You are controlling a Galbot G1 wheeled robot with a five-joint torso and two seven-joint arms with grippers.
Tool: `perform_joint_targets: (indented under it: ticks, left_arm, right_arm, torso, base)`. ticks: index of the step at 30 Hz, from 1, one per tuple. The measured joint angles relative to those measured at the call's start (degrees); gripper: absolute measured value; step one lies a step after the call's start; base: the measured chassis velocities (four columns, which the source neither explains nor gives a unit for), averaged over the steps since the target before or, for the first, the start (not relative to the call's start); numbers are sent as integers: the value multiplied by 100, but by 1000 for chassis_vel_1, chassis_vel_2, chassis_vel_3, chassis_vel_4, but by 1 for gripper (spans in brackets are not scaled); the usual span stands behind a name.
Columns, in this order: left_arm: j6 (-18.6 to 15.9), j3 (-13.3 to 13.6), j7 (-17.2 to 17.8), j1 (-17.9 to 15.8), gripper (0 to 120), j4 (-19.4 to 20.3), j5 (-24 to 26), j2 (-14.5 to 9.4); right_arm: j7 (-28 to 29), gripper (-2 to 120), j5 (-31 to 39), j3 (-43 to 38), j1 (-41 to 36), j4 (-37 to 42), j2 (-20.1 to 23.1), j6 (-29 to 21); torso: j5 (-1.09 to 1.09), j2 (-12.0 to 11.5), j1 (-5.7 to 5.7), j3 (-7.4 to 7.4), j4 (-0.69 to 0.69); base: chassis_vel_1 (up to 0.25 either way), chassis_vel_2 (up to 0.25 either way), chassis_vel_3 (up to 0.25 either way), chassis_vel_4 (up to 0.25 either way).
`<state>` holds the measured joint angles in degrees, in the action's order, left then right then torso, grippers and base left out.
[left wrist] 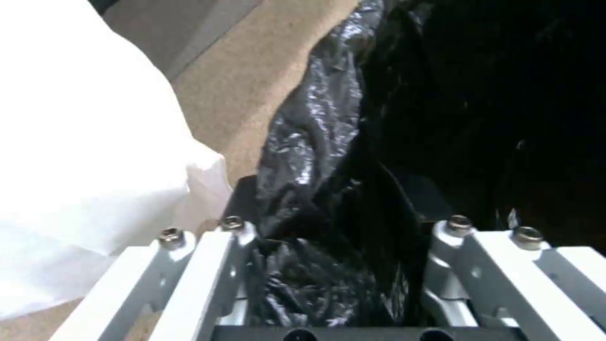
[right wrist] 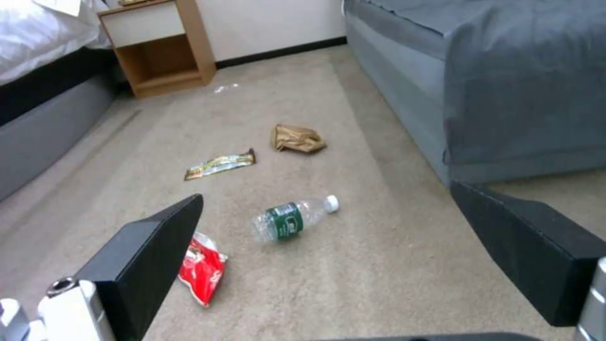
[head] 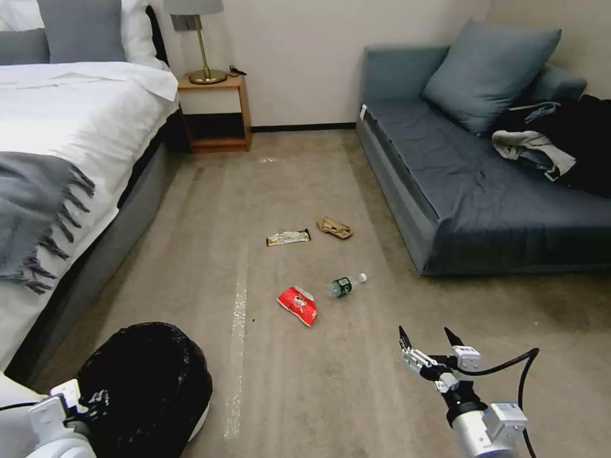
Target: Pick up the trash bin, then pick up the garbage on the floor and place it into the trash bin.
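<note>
The trash bin (head: 149, 378), round and lined with a glossy black bag (left wrist: 328, 156), sits at the near left beside the bed. My left gripper (head: 75, 399) is at its rim, closing on the bag-covered edge, with the fingers (left wrist: 230, 237) on either side of it. The garbage lies on the carpet ahead: a red snack bag (head: 298, 305), a clear bottle with a green label (head: 345, 285), a gold-and-black wrapper (head: 288, 237) and a tan paper wad (head: 335, 227). My right gripper (head: 429, 338) hovers open and empty to the near right of the bottle (right wrist: 291, 220) and the red bag (right wrist: 200, 267).
A bed (head: 70, 146) with a grey throw runs along the left. At the back stands a wooden nightstand (head: 215, 111) with a lamp. A blue-grey sofa (head: 484, 184) with a cushion and clothes (head: 541, 143) fills the right. Open carpet surrounds the litter.
</note>
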<state>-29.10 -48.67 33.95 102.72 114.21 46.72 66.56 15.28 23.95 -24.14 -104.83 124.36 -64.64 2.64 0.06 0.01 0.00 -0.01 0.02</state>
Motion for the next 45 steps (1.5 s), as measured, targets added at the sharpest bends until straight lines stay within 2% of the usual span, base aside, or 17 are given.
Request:
perform_joint_targets:
  ticks: [6,7,15,22,23,24,26,29,38,45]
  left_arm:
    - [307,25,-123,6,23,-8,-4,60]
    - [525,41,-125,4,23,-12,0,85]
    - [1008,62,-103,-2,23,-52,20,126]
    - [1179,90,-98,48,18,108,-119,175]
    - [1270,104,-105,86,11,221,-335,201]
    - [1316,110,-111,102,8,309,-453,213]
    - [1331,117,-112,109,7,339,-516,220]
    - [1536,133,-118,181,7,465,-1054,256]
    - [1650,130,-119,266,6,688,-1396,297]
    - [1773,148,-126,286,6,795,-1762,339]
  right_arm:
    - [4,100,2,-4,-20,4,-13,11]
    - [5,100,13,-6,-20,5,-13,12]
    - [6,100,23,7,-17,6,-40,13]
    - [6,100,45,3,-25,18,-49,14]
    - [7,100,70,0,-30,49,-55,15]
    - [8,100,77,0,-33,58,-61,16]
    - [8,100,81,1,-33,63,-66,17]
    - [0,100,92,9,-43,78,-81,49]
    - [-64,100,251,52,-51,101,-90,158]
    - [-532,100,331,83,-91,148,-50,378]
  torso:
    - [-1,0,0,0,0]
    - [-8,0,0,1,1]
    - [-13,-1,0,2,-3]
    - [-18,-1,0,3,-6]
    - [-20,-2,0,3,-8]
    - [-11,-2,0,3,-8]
    - [-9,-2,0,3,-8]
    - [-9,-2,0,3,-3]
    - [-7,-2,0,2,-2]
    - [-6,-2,0,2,-2]
  base:
    - [0,0,0,0]
    - [0,0,0,0]
    - [0,0,0,0]
    - [0,0,0,0]
    - [0,0,0,0]
    - [0,0,0,0]
    - [0,0,0,0]
    - [0,0,0,0]
    - [0,0,0,0]
    - [0,0,0,0]
